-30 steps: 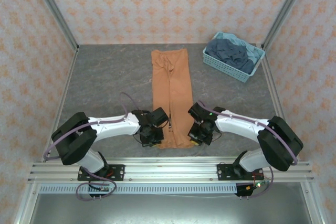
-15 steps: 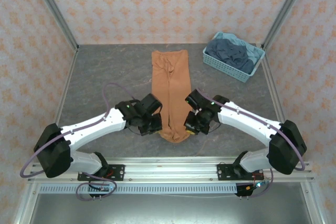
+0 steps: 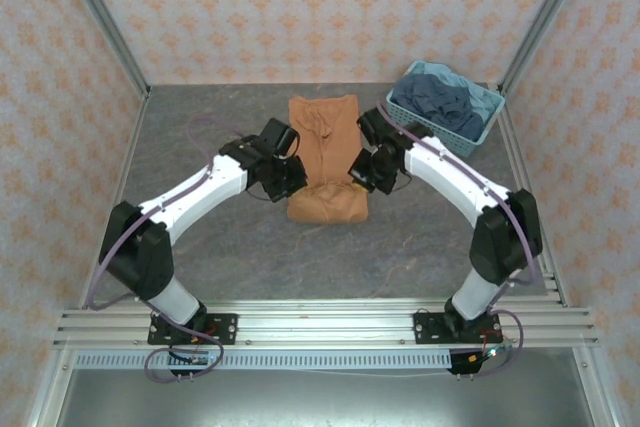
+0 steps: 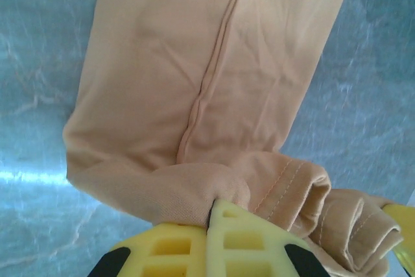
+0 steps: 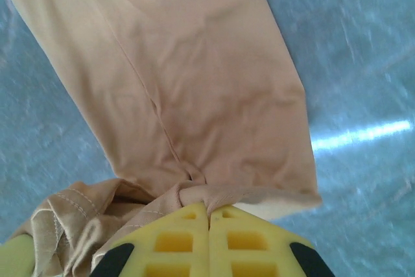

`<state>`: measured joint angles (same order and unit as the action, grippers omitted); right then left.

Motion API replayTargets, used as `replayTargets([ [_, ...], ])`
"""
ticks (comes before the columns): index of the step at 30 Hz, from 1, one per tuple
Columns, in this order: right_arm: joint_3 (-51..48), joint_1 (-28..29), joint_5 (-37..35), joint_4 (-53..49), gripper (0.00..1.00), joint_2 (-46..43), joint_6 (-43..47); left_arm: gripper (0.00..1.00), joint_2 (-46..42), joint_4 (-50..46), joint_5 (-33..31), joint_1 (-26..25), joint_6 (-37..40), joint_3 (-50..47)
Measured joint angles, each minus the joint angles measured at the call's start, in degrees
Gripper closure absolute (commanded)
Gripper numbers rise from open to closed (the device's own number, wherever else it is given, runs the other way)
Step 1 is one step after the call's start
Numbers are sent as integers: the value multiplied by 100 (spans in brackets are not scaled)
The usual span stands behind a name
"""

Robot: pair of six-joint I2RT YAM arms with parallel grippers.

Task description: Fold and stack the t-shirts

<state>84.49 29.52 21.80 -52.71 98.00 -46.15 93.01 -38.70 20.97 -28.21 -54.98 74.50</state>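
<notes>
Pair of tan trousers (image 3: pixel 326 152) lies as a long narrow strip on the surface (image 3: pixel 217 226). It runs from between the two claws away toward the far wall. Its near end is doubled over into a rounded fold.

Left claw (image 3: pixel 296 183): clenched on the fold's left side, cloth directly ahead of and under the fingertips.
Right claw (image 3: pixel 356 179): clenched on the fold's right side, mirror of the left. The bunched cloth spans the space between them.

Left wrist view: yellow pads of the left claw (image 4: pixel 213 204) are pressed together with a pinch of trousers (image 4: pixel 214 63) between them. A stitched hem (image 4: pixel 292 183) curls just right of the tips. A raised seam (image 4: pixel 211 76) runs straight ahead of the claw along the flat layer.

Right wrist view: right claw (image 5: pixel 209 209) pinches in the same way. The gathered hem sits to its left, and the flat cloth (image 5: pixel 194 63) stretches ahead.

Top view adds a basket (image 3: pixel 428 127) beyond and outboard of the right claw, near it, with navy shirts (image 3: pixel 440 99) heaped inside.

Pose: both arms reach well forward from their bases, bow outward and bend in, so the wrists face each other across the trousers.
</notes>
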Motion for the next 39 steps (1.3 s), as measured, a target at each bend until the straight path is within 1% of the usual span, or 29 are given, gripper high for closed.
replayTargets([
  [9, 1628, -457, -63, 2, 100, 1563, 396, 100, 1425, 72, 105, 562, 321, 1344],
  [18, 3141, -673, -81, -72, 100, 2918, 584, 99, 2533, 125, 177, 931, 505, 2234],
  [19, 3285, -688, -83, -96, 94, 3047, 584, 92, 2658, 129, 214, 964, 525, 2315],
  [20, 3438, -713, -83, -116, 82, 3198, 579, 76, 2804, 140, 249, 997, 557, 2417],
  [21, 3556, -743, -83, -133, 70, 3324, 601, 58, 2946, 166, 275, 1025, 588, 2533],
  [22, 3622, -765, -92, -149, 62, 3410, 634, 48, 3060, 201, 286, 1043, 623, 2621],
  [23, 3687, -793, -98, -186, 56, 3493, 660, 42, 3147, 225, 286, 1064, 658, 2693],
  [24, 3740, -822, -129, -225, 51, 3558, 693, 33, 3193, 247, 280, 1080, 688, 2734],
  [26, 3751, -857, -201, -306, 46, 3574, 782, 32, 3156, 251, 249, 1110, 763, 2741],
  [27, 3738, -870, -258, -341, 44, 3552, 807, 32, 3064, 280, 223, 1113, 813, 2697],
  [29, 3432, -872, -345, -256, 43, 3340, 835, 32, 2667, 444, 114, 1113, 839, 2350],
  [31, 2741, -870, -404, -66, 42, 2881, 826, 34, 1943, 660, 63, 1110, 807, 1646],
  [33, 1781, -855, -433, 111, 41, 2177, 750, 36, 1040, 881, 66, 1110, 610, 778],
  [36, 492, -804, -374, 468, 41, 1130, 581, 37, 22, 1305, 136, 1095, 129, -387],
  [38, -243, -723, -264, 776, 40, 568, 446, 36, -278, 1652, 214, 1049, -258, -1071],
  [39, -575, -667, -192, 960, 39, 356, 361, 36, -291, 1788, 264, 1003, -461, -1349],
])
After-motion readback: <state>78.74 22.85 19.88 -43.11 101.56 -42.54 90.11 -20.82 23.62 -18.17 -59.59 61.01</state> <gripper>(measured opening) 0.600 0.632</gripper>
